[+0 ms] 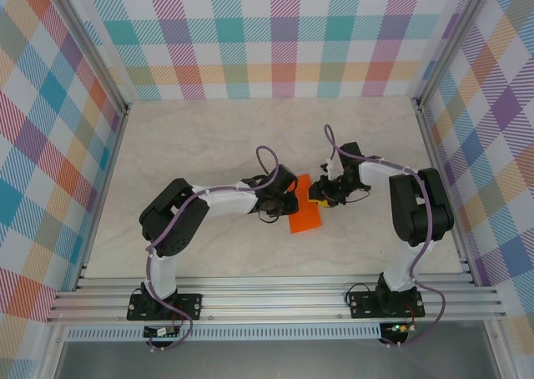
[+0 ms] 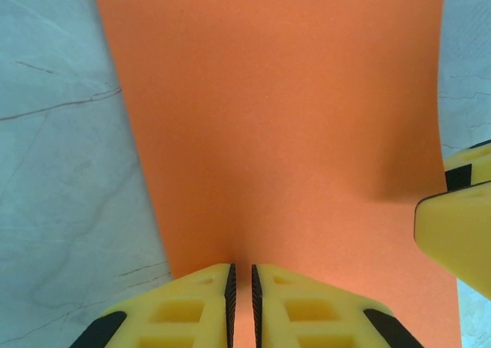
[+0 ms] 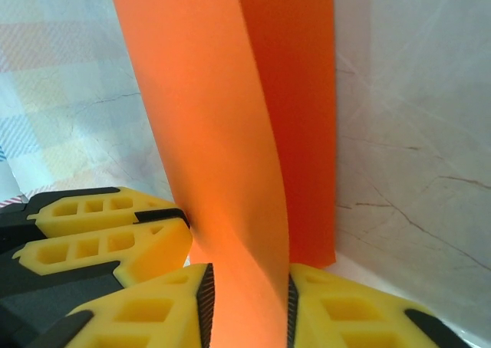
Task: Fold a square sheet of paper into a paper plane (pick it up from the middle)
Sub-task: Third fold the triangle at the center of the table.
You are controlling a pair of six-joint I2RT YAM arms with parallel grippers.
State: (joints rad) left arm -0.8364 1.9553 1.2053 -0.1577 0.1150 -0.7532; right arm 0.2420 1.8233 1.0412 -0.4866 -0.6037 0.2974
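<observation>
Square sheet of paper [image 1: 305, 216], bright orange, is found between the two grippers near the middle of the table [image 1: 209, 137]. Its left edge is met by the left gripper [image 1: 288, 202] and its right side by the right gripper [image 1: 321, 199].

In the left wrist view the left gripper [image 2: 242, 275] is seen with its yellow fingers [image 2: 192, 310] drawn together. Only a thin slit is left between the black pads, and the paper [image 2: 284, 118] lies beneath it. From there the sheet is spread straight ahead of the fingertips. Pale marbled table [image 2: 61, 172] is exposed to either side of it. At the far right of the sheet, ahead and to the right of the left fingertips, the right gripper's fingers [image 2: 460, 225] are seen at the paper's edge.

In the right wrist view a curved band of the paper [image 3: 199, 133] is passed between the fingers of the right gripper [image 3: 249, 279]. These jaws are set a little apart, with the band filling the gap. Whether the paper is pinched there cannot be told. A darker layer of the sheet is seen behind the band, just ahead of the right-hand finger. The left gripper's fingers [image 3: 100, 241] are seen close by on the left, against the paper. Bare table [image 3: 414, 133] is shown to the right.
</observation>
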